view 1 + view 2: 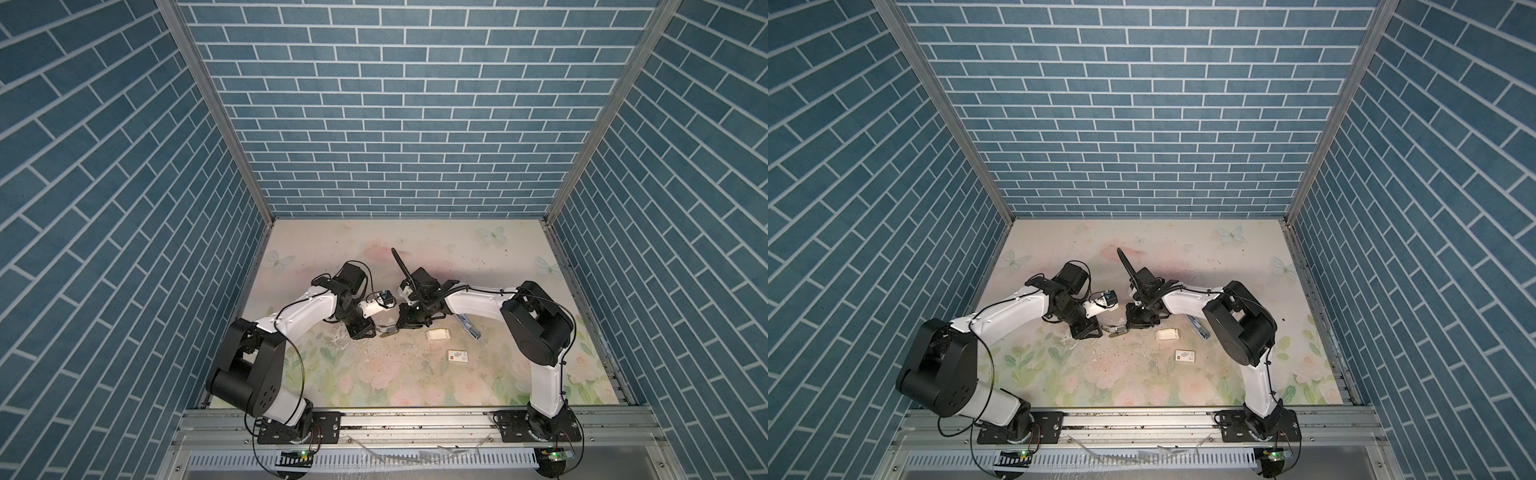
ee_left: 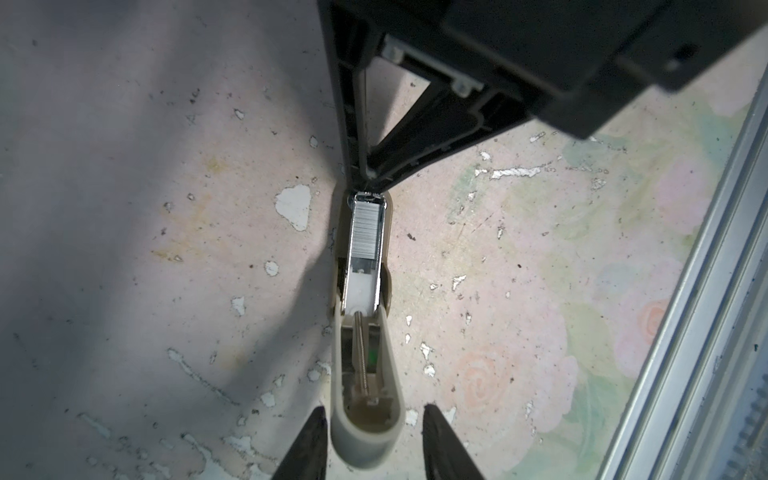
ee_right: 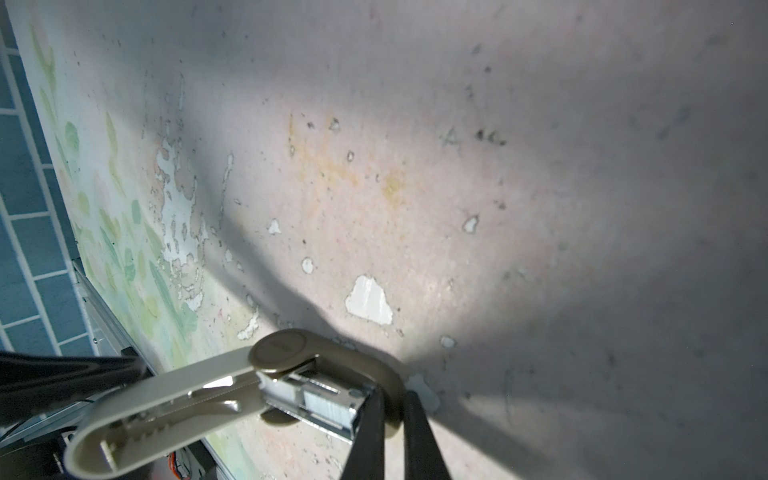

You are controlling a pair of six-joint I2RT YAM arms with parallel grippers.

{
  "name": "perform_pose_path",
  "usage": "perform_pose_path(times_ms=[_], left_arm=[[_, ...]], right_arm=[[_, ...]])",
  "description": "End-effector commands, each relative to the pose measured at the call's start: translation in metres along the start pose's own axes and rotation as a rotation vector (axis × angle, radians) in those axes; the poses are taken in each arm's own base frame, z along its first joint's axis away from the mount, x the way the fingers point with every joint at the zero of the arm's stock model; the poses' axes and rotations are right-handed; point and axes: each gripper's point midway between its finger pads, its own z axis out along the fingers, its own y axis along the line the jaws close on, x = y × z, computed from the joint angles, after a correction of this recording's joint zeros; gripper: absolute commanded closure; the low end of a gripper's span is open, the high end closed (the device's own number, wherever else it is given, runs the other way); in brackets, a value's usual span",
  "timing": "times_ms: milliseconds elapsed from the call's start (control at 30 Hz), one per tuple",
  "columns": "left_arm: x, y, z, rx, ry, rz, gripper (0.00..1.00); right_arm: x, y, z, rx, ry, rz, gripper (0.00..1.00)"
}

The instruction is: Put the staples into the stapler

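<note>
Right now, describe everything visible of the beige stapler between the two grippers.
The beige stapler looks plastic and lies on the table swung open, lid stretched away from base. Its shiny metal channel holds staples at the front, a white pusher behind; a thin rod runs inside the lid. The right gripper pinches its front tip; the left gripper has fingers either side of the lid's rounded end, not touching.

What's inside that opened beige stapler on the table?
A silver strip of staples lies in the metal channel of the stapler, with a white pusher behind it. The channel's front tip is hidden by the right gripper.
</note>
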Motion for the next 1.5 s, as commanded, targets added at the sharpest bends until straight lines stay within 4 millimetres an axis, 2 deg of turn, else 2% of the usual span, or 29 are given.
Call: perform_pose_path(times_ms=[0, 267, 500, 733, 967, 1467], left_arm=[[-0.002, -0.002, -0.001, -0.005, -0.013, 0.014, 0.63], [-0.004, -0.001, 0.002, 0.008, -0.014, 0.01, 0.66], [-0.009, -0.002, -0.001, 0.01, -0.03, 0.016, 0.77], [-0.015, -0.004, 0.0, 0.008, -0.029, 0.031, 0.76], [-0.021, -0.005, 0.007, -0.01, 0.003, 0.062, 0.77], [-0.034, -0.01, 0.021, -0.003, 0.033, 0.095, 0.77]], right_arm=[[0.01, -0.013, 0.01, 0.038, 0.028, -0.002, 0.89], [0.011, -0.014, 0.011, 0.041, 0.032, 0.0, 0.89], [0.011, -0.015, 0.011, 0.04, 0.03, 0.002, 0.89], [0.011, -0.015, 0.013, 0.034, 0.029, 0.007, 0.89], [0.016, -0.017, 0.013, 0.032, 0.04, 0.004, 0.89], [0.015, -0.017, 0.009, 0.008, 0.003, 0.028, 0.89]])
